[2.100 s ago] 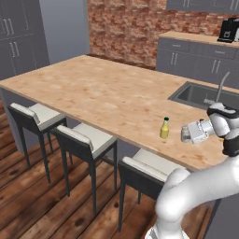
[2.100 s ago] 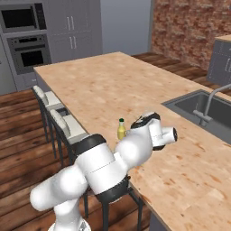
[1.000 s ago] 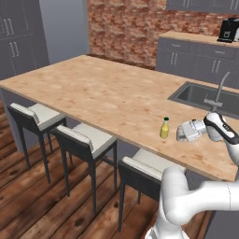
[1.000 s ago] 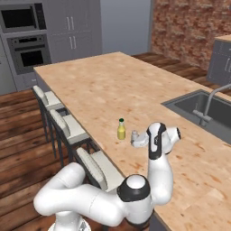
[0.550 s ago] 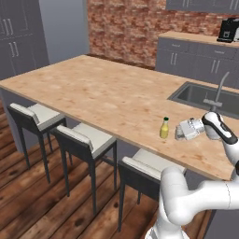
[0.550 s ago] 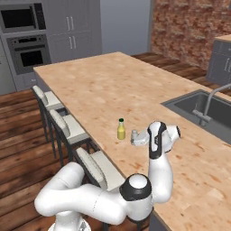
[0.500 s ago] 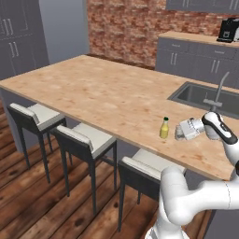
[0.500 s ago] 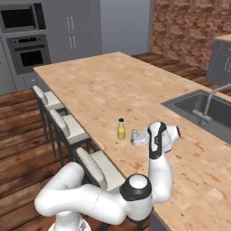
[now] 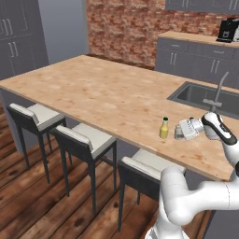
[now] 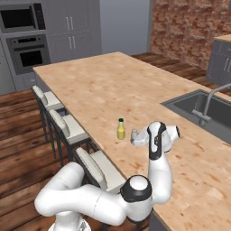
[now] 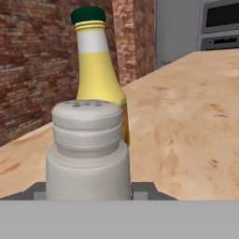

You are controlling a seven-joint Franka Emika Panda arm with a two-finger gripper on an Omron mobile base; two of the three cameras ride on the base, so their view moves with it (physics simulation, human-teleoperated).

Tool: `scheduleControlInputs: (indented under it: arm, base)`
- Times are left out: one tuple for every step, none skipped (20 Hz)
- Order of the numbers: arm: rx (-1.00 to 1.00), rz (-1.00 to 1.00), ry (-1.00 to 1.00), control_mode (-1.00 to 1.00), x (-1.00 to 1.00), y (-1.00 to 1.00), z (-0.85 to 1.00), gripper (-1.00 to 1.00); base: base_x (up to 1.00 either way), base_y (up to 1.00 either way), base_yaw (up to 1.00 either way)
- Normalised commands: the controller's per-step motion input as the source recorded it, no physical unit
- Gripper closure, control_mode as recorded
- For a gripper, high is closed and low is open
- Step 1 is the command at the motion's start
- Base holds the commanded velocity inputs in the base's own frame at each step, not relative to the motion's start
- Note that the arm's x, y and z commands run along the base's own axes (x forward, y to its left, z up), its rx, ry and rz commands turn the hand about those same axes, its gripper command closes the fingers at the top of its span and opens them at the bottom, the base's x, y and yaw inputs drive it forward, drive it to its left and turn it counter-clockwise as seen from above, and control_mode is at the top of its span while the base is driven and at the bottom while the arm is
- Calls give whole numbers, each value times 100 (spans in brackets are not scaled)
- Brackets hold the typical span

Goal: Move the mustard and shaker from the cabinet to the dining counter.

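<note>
The gripper lay level just above the counter, its jaws clasped on the shaker (the grey body stood upright between the fingers, with its base at or just over the wood; contact with the surface could not be told). In the hand view the shaker stood nearest, its perforated domed top square to the camera. Just beyond the fingertips, and a short gap away from the shaker, stood the mustard, upright on the counter, with a green cap and a white neck band. In the left base view the mustard stood just left of the shaker; the right base view showed the same pair, mustard and shaker, close to the counter's stool-side edge. Farther from the fingers, past the arm's wrist, a sink with a faucet was sunk into the counter. Below the near edge stood three stools (grey cushions on dark legs). Farthest lay a brick wall.
</note>
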Motion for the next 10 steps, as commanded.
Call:
scheduleControlInputs:
  arm:
    - [0,0,0,-100,11,0,-29,-100]
    - [0,0,0,-100,13,0,-25,-100]
    - [0,0,0,-100,11,0,-22,-100]
    - [0,0,0,-100,4,-6,-19,-100]
    - [0,0,0,-100,1,-6,-20,-100]
    - [0,0,0,-100,0,-5,-19,-100]
    - [0,0,0,-100,0,-5,-19,-100]
    - [0,0,0,-100,0,-5,-19,-100]
    - [0,0,0,-100,0,-6,-19,-100]
    - [0,0,0,-100,0,-14,-15,-100]
  base:
    - [0,0,0]
    - [0,0,0]
    - [0,0,0]
    - [0,0,0]
    - [0,0,0]
    - [0,0,0]
    - [0,0,0]
    - [0,0,0]
    - [0,0,0]
    - [0,0,0]
